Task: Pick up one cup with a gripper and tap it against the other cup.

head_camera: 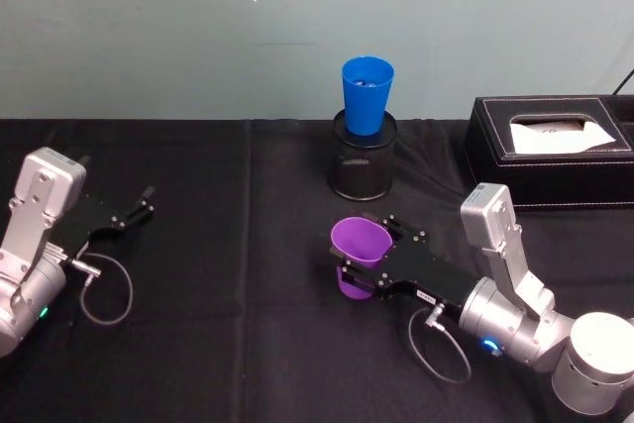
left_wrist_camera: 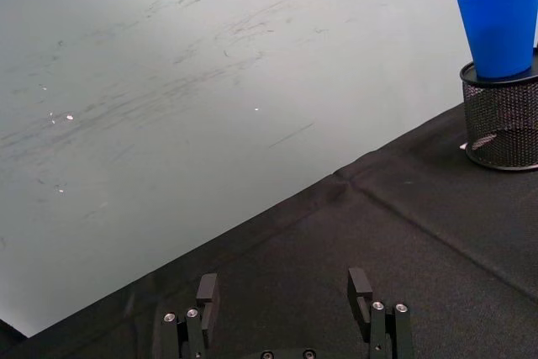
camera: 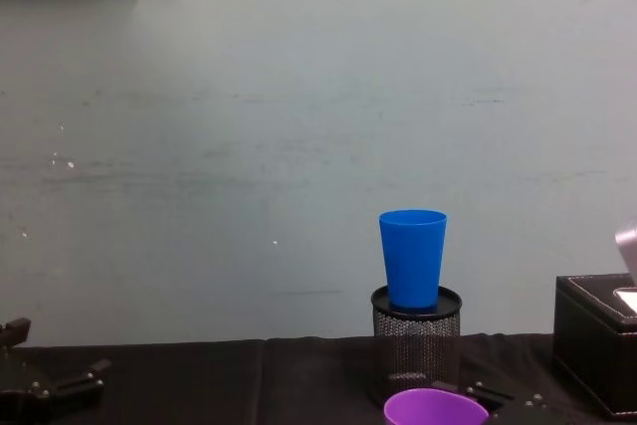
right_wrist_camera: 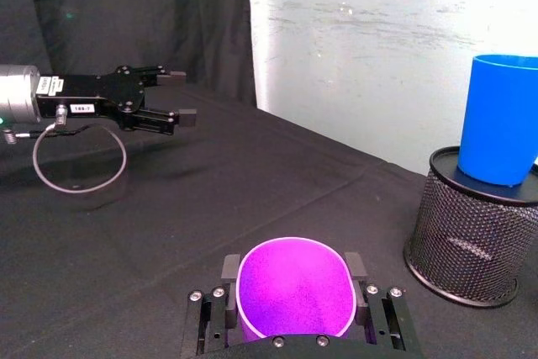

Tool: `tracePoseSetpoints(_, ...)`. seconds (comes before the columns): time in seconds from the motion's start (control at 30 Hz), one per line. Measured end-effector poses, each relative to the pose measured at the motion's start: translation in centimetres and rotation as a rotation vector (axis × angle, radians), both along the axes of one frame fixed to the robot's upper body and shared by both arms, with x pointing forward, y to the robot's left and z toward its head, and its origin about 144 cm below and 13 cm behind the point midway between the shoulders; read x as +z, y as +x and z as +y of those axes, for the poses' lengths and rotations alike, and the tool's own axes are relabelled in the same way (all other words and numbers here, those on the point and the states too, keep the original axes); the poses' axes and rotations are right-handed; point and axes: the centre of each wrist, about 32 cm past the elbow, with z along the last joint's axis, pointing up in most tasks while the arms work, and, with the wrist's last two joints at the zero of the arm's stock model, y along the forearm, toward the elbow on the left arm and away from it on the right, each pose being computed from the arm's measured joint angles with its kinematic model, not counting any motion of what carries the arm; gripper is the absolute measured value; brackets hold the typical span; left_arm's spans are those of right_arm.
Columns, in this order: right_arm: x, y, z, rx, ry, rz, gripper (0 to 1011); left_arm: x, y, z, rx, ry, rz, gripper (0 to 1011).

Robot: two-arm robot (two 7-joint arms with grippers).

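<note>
jaws of the right gripper [head_camera: 362,266] clamp the purple cup [head_camera: 359,253] on the surface; tap on the blue cup [head_camera: 367,94], atop a mesh holder [head_camera: 363,167], is done. left gripper [head_camera: 134,213] idles, spread.

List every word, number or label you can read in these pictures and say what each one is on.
No text here can be read with certainty.
Left gripper: two small white labels on its body in the right wrist view; the print is too small to read.
Right gripper: a small white label on its black body in the head view; too small to read.
Purple cup, blue cup, mesh pen holder, tissue box: no print visible.
</note>
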Motion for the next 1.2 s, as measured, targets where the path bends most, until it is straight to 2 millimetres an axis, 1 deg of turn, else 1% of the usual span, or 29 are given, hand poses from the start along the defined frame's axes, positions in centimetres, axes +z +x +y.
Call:
tracePoseSetpoints(0.3, 0.02, 0.01, -0.01, 0.0, 0.0, -0.002, 750, 0.0, 0.0, 0.0, 0.0, 0.0, 0.0, 1000)
tracePoseSetpoints(0.4, 0.03, 0.02, -0.01, 0.0, 0.001, -0.002, 792, 0.0, 0.0, 0.0, 0.0, 0.0, 0.0, 1000)
tracePoseSetpoints(0.57, 0.03, 0.02, -0.01, 0.0, 0.001, -0.003, 939, 0.0, 0.0, 0.0, 0.0, 0.0, 0.0, 1000)
tracePoseSetpoints(0.67, 0.04, 0.02, -0.01, 0.0, 0.001, -0.003, 1002, 0.0, 0.0, 0.0, 0.0, 0.0, 0.0, 1000)
tracePoseSetpoints(1.03, 0.03, 0.02, -0.01, 0.0, 0.001, -0.004, 1000, 0.0, 0.0, 0.0, 0.0, 0.0, 0.0, 1000)
tracePoseSetpoints(1.2, 0.59, -0.03, 0.06, 0.011, 0.022, -0.026, 1000, 0.0, 0.0, 0.0, 0.0, 0.0, 0.0, 1000)
